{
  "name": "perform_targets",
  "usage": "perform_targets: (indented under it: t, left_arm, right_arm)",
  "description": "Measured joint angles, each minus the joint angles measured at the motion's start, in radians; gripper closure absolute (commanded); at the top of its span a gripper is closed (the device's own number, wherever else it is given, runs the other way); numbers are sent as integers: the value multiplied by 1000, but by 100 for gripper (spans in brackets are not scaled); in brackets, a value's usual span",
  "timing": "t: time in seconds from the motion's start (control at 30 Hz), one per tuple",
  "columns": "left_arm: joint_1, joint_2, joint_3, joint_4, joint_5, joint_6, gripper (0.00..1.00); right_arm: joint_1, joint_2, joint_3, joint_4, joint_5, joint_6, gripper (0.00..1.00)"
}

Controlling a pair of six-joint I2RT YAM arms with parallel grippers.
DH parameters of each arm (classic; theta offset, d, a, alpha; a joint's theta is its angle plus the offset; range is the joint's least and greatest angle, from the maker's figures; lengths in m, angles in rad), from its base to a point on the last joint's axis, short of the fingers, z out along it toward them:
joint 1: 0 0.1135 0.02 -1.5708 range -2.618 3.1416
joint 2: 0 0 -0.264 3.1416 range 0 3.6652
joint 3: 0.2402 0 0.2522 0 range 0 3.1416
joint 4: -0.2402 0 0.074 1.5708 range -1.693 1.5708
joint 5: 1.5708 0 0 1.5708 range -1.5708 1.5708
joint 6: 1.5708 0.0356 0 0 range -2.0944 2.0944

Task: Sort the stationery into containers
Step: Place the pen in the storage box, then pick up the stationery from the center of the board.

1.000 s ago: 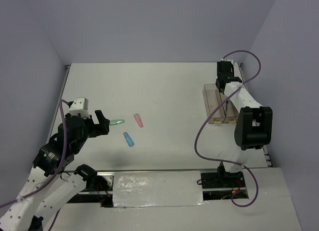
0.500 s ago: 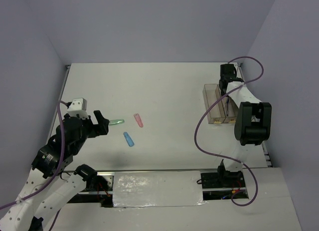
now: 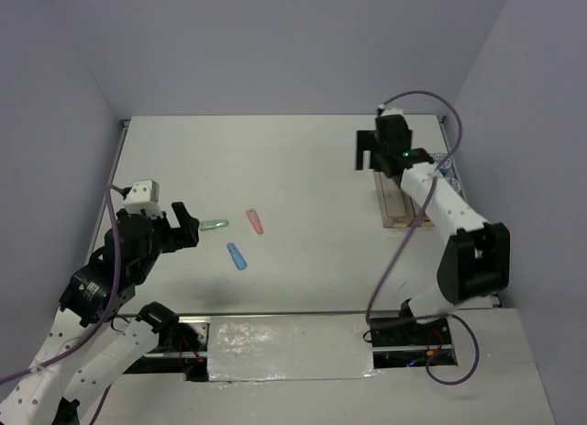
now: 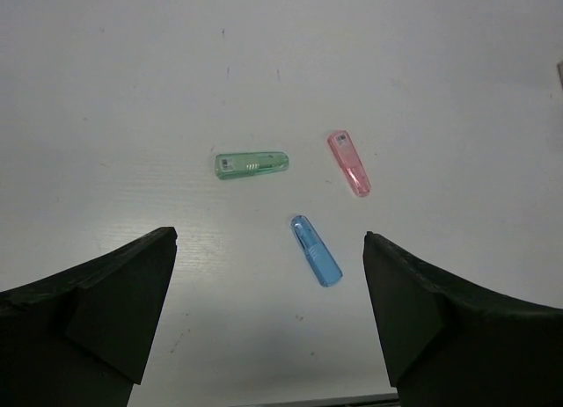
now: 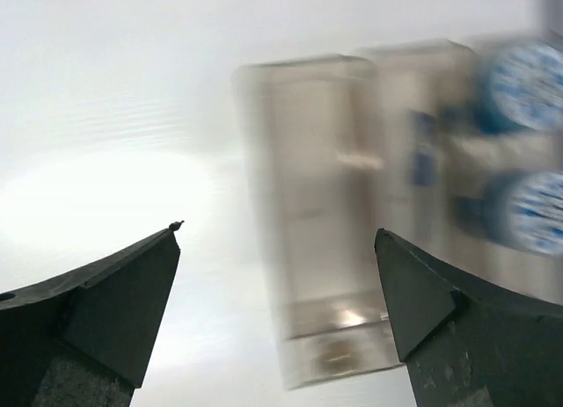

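Note:
Three small oblong pieces lie on the white table: green (image 3: 215, 225) (image 4: 251, 164), pink (image 3: 254, 221) (image 4: 349, 163) and blue (image 3: 238, 256) (image 4: 316, 250). My left gripper (image 3: 186, 225) (image 4: 268, 240) hovers open just left of the green piece, nothing between its fingers. The clear containers (image 3: 400, 203) (image 5: 321, 214) stand at the right. In the blurred right wrist view two blue-and-white rolls (image 5: 528, 86) sit in the rightmost bin and something blue (image 5: 422, 156) in the middle one. My right gripper (image 3: 371, 157) (image 5: 277, 233) is open and empty above the bins' left edge.
The right arm's purple cable (image 3: 393, 255) loops over the table in front of the containers. Grey walls close in the table at the back and both sides. The table's raised rim (image 3: 123, 124) runs along the left edge.
The right gripper has opened and swung left, from over the far right of the containers to their left edge. The left arm has barely moved.

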Motion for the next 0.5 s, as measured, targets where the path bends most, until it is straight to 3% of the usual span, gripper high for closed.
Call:
perform_targets:
  t: [0.17,0.27,0.5]
  left_arm:
    - [12,18,0,-17,-54,-8,1]
    - [39,16,0,-23,-69,-9,1]
    - [57,21,0,-23,-72,-8,1]
  right_arm:
    - [402,-231,-168,193,-118,111,0]
    - [508,-204,-199,252,-194,183,0]
    - [713,335,117,156,-135,269,0]
